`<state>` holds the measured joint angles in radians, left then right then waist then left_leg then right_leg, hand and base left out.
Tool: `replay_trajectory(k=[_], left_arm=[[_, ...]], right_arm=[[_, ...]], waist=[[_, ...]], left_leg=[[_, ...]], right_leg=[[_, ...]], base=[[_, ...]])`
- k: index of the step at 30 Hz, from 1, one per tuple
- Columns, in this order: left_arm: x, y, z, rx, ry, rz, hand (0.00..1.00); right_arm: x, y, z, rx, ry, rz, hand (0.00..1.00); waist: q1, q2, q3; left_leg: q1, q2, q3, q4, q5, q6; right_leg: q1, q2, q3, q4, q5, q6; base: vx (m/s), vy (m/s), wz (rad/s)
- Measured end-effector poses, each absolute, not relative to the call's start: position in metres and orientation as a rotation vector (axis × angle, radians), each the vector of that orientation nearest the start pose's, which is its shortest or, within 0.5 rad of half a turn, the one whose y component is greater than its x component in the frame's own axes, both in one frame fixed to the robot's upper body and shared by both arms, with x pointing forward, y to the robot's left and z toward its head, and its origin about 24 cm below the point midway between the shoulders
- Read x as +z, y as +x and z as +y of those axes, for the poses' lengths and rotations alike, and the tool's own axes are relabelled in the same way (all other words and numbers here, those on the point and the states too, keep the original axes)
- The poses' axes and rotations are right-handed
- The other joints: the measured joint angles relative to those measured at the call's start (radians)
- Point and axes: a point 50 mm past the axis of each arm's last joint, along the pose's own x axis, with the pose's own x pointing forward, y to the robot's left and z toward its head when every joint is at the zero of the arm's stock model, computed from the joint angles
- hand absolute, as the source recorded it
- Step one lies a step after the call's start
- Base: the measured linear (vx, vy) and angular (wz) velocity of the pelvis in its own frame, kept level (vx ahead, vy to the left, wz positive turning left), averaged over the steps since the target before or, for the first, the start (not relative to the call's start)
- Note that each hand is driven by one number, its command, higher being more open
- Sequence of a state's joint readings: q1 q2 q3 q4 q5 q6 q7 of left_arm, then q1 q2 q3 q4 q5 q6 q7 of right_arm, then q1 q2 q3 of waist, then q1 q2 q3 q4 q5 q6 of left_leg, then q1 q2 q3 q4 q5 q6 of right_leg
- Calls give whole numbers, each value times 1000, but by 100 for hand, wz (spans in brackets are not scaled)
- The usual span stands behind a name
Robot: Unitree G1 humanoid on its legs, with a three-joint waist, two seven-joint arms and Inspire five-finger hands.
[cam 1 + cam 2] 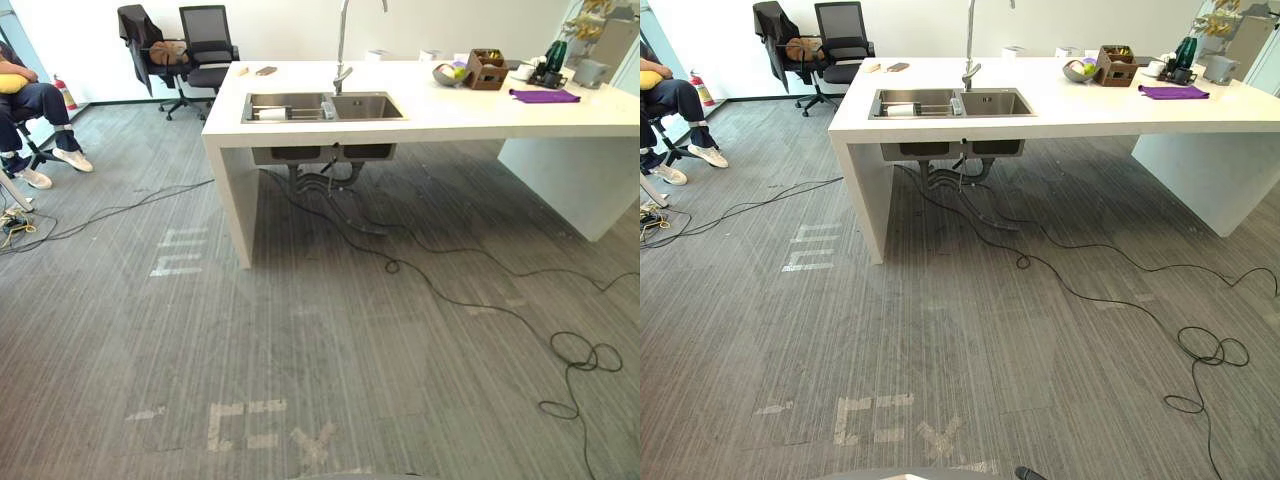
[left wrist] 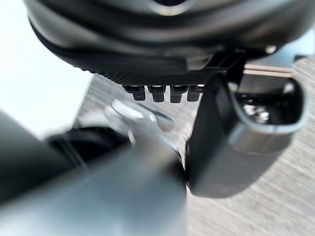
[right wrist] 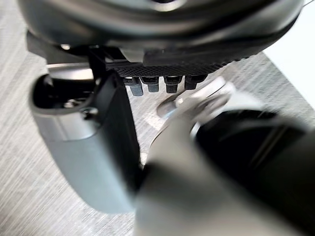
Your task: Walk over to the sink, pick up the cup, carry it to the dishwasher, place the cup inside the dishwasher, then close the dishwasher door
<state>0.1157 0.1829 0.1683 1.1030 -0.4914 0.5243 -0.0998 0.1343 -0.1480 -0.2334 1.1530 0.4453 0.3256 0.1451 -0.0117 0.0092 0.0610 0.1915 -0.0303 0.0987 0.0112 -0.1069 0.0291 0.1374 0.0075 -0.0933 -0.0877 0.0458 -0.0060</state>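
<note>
A steel double sink [image 1: 322, 106] is set into the white counter [image 1: 450, 110] some way ahead across the floor, with a tall faucet [image 1: 342, 50] behind it. A pale cup-like cylinder [image 1: 272, 114] lies in the left basin; it is too small to make out further. My left hand [image 2: 216, 137] hangs over the grey floor with relaxed fingers [image 2: 157, 92] and holds nothing. My right hand [image 3: 98, 147] hangs the same way, its fingers [image 3: 157, 84] loose and empty.
Black cables [image 1: 430, 280] trail from under the sink across the floor to the right. Two office chairs [image 1: 205, 45] stand at the back left, and a seated person's legs [image 1: 40, 130] show at the far left. A bowl [image 1: 450, 73], box [image 1: 487, 69] and purple cloth [image 1: 544, 96] sit on the counter.
</note>
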Motion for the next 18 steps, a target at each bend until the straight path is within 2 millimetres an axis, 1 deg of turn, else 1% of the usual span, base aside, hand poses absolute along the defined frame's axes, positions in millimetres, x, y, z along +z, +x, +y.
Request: replay_trajectory(k=[2,3,4,5,6,7,9,12,13,15,18], left_arm=[[-169,34,205,387,-611,1535,100],[-170,39,203,370,-606,1512,100],[-170,41,203,356,-594,1502,100],[-170,41,203,356,-594,1502,100],[-170,43,203,343,-586,1484,100],[-169,44,204,331,-574,1482,100],[-169,46,204,317,-572,1472,100],[-169,48,204,318,-562,1446,100],[-169,48,205,323,-551,1433,100],[-170,51,207,369,-525,1369,100],[-170,52,207,428,-540,1296,100]], right_arm=[[-173,32,-211,-443,565,1400,100],[-172,36,-214,-439,489,1372,100],[-172,39,-215,-428,431,1355,100],[-172,39,-215,-428,431,1355,100],[-171,46,-218,-379,307,1323,100],[-170,51,-218,-341,245,1313,100],[-169,59,-218,-309,209,1285,100],[-166,73,-216,-288,215,1233,100],[-166,74,-215,-283,219,1230,100],[-165,82,-211,-258,233,1211,100],[-166,87,-199,-223,289,1198,100]], waist=[[6,-7,10],[17,-3,18],[21,-8,26],[21,-8,26],[21,-3,33],[21,-9,37],[22,-9,38],[22,-10,39],[23,-10,39],[24,-13,40],[25,-18,43]], left_leg=[[1,0,-4,-7,3,-3],[1,1,-5,-9,5,-3],[1,1,-7,-11,7,-3],[1,1,-7,-11,7,-3],[0,2,-12,-13,11,-1],[0,1,-15,-17,13,-1],[0,1,-20,-18,14,-1],[0,-1,-29,-31,25,2],[1,-1,-32,-35,28,2],[1,-4,-43,-44,37,3],[-1,-6,-56,-46,43,4]], right_leg=[[0,0,-5,-1,0,0],[-1,1,-7,-2,0,0],[-2,1,-9,-2,0,0],[-2,1,-9,-2,0,0],[-1,1,-15,-1,0,0],[-2,1,-18,0,0,0],[-1,1,-23,2,0,0],[-1,0,-31,2,0,1],[-2,-1,-34,2,-1,1],[-3,-5,-46,2,-1,1],[-1,-7,-59,2,-1,2]], base=[[-37,-17,5],[-36,-19,5],[-33,-23,3],[-14,-16,6],[-17,-19,7],[-18,-17,10],[-26,-14,7],[-42,-8,8],[-48,-8,14],[-49,-7,15],[-53,-9,14]])
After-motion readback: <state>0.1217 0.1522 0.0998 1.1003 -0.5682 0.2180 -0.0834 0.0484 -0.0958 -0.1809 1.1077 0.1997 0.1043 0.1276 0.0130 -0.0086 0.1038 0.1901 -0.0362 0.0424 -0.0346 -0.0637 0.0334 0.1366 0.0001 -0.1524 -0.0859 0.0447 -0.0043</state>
